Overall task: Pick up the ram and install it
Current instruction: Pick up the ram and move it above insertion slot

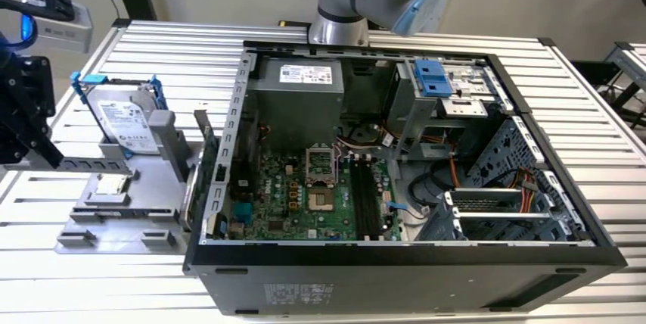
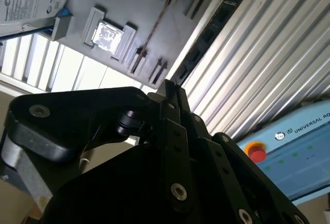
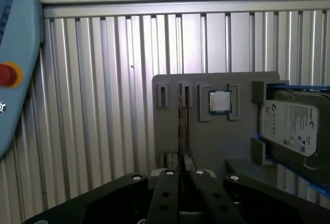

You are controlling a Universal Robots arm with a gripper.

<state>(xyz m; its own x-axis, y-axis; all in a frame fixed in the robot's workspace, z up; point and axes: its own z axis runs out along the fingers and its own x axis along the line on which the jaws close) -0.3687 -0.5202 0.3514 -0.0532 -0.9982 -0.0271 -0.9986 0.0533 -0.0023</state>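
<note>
The ram is held in my gripper, lifted above the grey holder, so I see it edge-on as a thin dark line; the second wrist view shows the ram's broad face. My gripper hangs well above the holder, gripping the ram. Its fingers are shut on the ram, which sticks out from between them. My gripper points down at the holder, and in the exterior view my gripper sits at the left edge. The black memory slots lie on the motherboard inside the open computer case.
The holder carries a silver hard drive in a blue frame and a small square processor chip. A teach pendant lies on the ribbed table. Cables and drive cages crowd the case's right half.
</note>
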